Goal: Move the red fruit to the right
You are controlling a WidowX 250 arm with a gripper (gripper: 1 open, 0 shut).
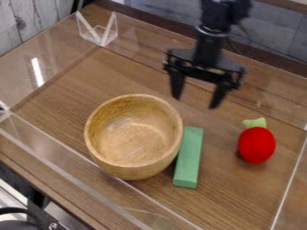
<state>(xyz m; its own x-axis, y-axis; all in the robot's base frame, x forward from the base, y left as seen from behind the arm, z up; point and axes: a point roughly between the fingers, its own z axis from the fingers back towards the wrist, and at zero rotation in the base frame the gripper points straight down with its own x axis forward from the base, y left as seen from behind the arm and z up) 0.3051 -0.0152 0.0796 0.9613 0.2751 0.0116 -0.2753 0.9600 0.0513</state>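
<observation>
The red fruit is small, round and bright red with a green leafy stem. It rests on the wooden table near the right edge. My gripper hangs open and empty above the table, up and to the left of the fruit, its two dark fingers spread and pointing down. It touches nothing. The fruit stands apart from the gripper.
A wooden bowl sits at the front centre. A flat green rectangular block lies just right of the bowl, between it and the fruit. Clear plastic walls ring the table, and a clear folded piece stands at the back left.
</observation>
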